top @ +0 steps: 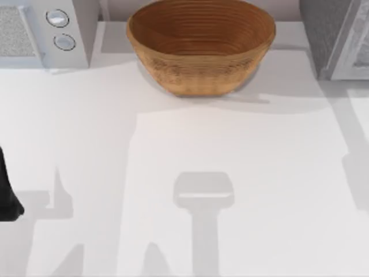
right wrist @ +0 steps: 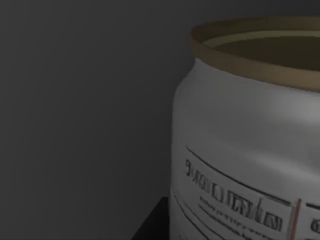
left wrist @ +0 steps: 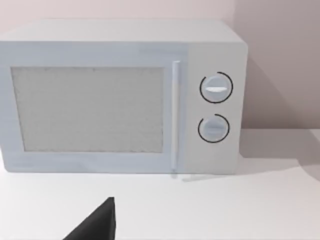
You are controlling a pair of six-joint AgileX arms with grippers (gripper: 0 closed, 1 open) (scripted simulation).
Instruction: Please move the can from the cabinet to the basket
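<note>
The can (right wrist: 240, 150), silver with a dull gold rim and a lettered label, stands upright very close in the right wrist view. Behind it is the dim grey inner wall of the cabinet (right wrist: 75, 100). One dark fingertip (right wrist: 152, 225) of my right gripper shows beside the can's base; whether it touches is unclear. From above, the dark speckled cabinet (top: 326, 34) stands at the back right with its pale framed door (top: 354, 49). The tan wicker basket (top: 199, 72) sits at the back centre with nothing in it. My left arm (top: 7, 193) is parked at the left edge.
A white microwave (top: 43, 32) with two round knobs stands at the back left, and it also faces the left wrist camera (left wrist: 120, 100). A dark left finger (left wrist: 95, 225) pokes into that view. Arm shadows fall across the white table (top: 190, 167).
</note>
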